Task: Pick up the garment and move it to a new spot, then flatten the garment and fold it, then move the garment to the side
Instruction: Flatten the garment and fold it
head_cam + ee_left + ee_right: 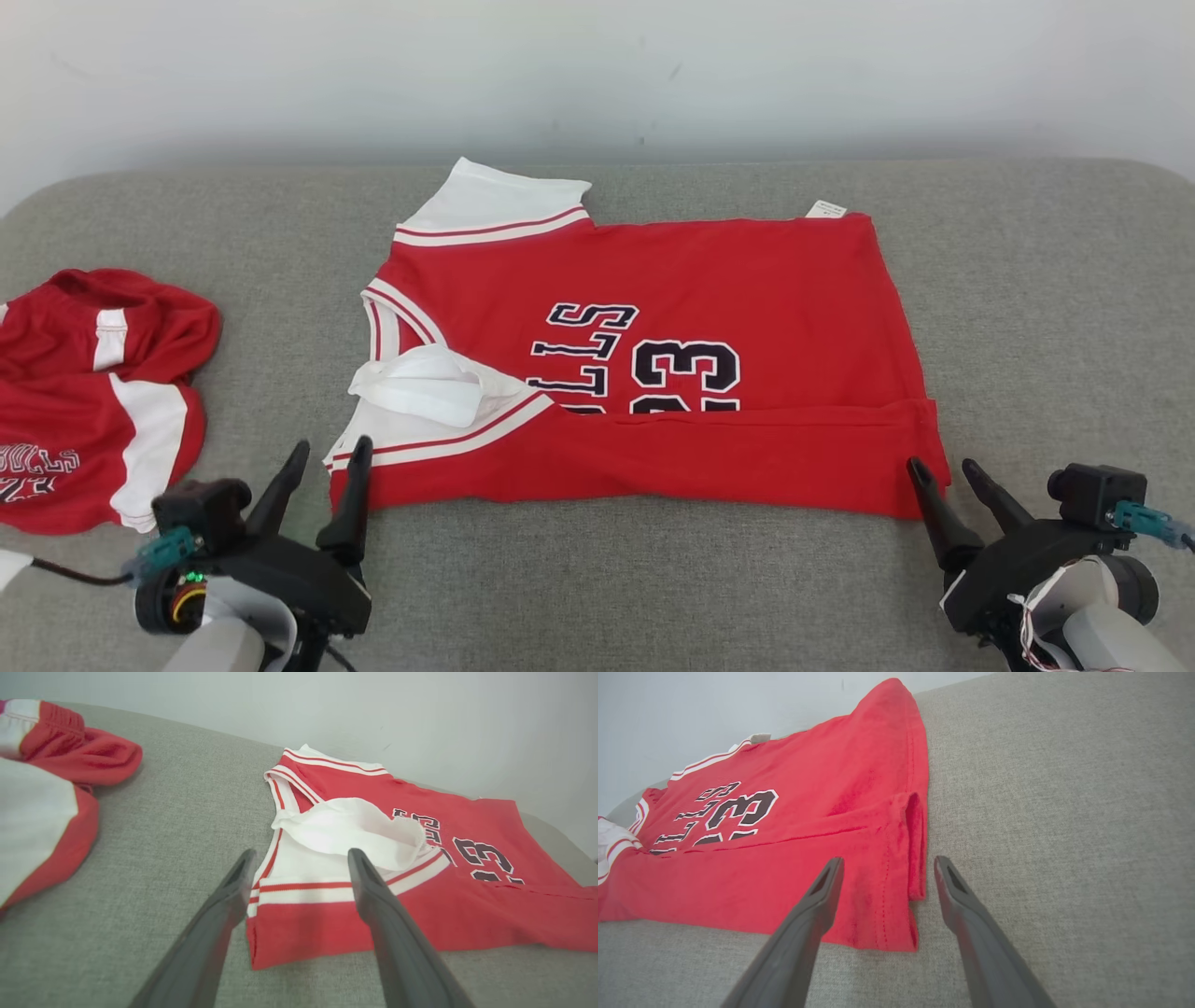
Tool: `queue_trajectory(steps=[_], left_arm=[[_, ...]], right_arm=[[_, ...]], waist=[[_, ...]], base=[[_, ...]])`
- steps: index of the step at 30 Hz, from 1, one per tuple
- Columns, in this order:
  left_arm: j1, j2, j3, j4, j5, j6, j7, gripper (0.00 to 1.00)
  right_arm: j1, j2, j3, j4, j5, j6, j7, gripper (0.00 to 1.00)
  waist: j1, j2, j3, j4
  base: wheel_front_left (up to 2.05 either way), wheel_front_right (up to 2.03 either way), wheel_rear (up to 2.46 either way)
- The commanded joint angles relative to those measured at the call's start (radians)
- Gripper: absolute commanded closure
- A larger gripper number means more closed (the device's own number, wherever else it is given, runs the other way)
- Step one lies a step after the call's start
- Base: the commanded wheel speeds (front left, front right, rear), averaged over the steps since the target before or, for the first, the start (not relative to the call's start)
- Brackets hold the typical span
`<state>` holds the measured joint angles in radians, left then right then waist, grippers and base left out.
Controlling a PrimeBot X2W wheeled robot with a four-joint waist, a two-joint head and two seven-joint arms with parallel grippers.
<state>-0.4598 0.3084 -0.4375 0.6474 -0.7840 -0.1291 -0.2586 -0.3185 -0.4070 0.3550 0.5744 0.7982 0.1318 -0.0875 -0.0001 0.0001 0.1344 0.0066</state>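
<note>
Grey couch (653, 579): red jersey (747, 271) part-folded, both grippers agape.

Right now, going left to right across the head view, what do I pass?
A crumpled red-and-white garment → left pincer, open → red jersey with its near edge folded over → right pincer, open.

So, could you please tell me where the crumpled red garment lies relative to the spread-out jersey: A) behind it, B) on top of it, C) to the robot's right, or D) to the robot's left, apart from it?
D: the crumpled garment lies at the left, with bare grey cushion between it and the jersey.
</note>
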Motion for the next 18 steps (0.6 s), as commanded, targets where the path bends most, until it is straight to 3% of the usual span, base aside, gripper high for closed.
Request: queue_trajectory(steps=[1,9,18], left_arm=[[0.026,0.001,0.009,-0.002,0.018,0.001,-0.006,0.00],[0.050,-0.009,0.042,0.005,0.108,0.014,-0.007,0.00],[0.005,-0.052,0.051,0.125,0.125,0.006,-0.007,0.00]], right_arm=[[0.014,-0.006,0.005,0.005,-0.022,-0.002,-0.015,0.00],[-0.013,0.013,0.006,0.047,-0.074,-0.002,-0.052,0.00],[-0.080,0.053,0.021,0.128,-0.105,-0.002,-0.062,0.00]], waist=[[0.0001,-0.0001,0.005,0.005],[0.0001,-0.0001,0.031,0.009],[0.0001,-0.0001,0.073,-0.012]], base=[[0.00,0.00,0.00],[0.00,0.00,0.00],[0.00,0.00,0.00]])
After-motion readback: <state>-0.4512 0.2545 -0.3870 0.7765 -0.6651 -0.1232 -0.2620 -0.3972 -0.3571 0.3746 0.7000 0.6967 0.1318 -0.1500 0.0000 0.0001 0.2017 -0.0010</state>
